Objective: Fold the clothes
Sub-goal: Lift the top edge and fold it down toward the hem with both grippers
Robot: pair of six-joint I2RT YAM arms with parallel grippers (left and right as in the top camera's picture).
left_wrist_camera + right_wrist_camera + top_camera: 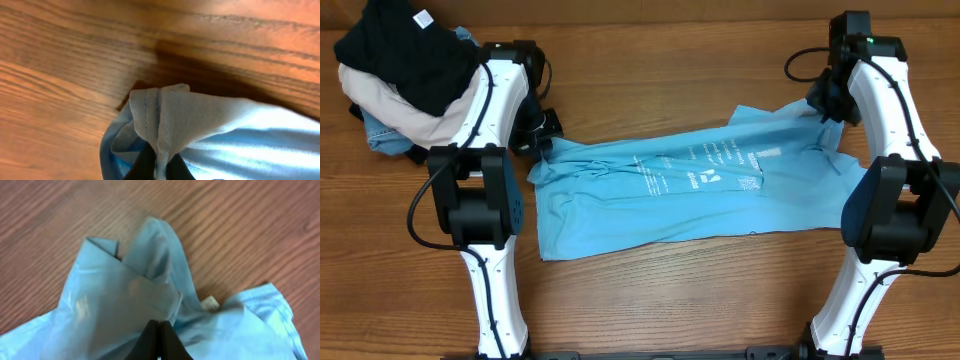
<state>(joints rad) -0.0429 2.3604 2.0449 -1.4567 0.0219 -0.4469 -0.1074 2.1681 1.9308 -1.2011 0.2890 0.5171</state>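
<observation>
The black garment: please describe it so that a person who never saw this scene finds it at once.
In the overhead view, look at the top-left corner of the wooden table, where a pile of garments lies. The black garment tops it, over a cream garment and a denim-blue garment; only it carries a white tag.

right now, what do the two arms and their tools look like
Both the left arm and right arm have white curved links with black joint housings and looping black cables. A green light glows on the right arm. The left tool and right tool are black.
</observation>
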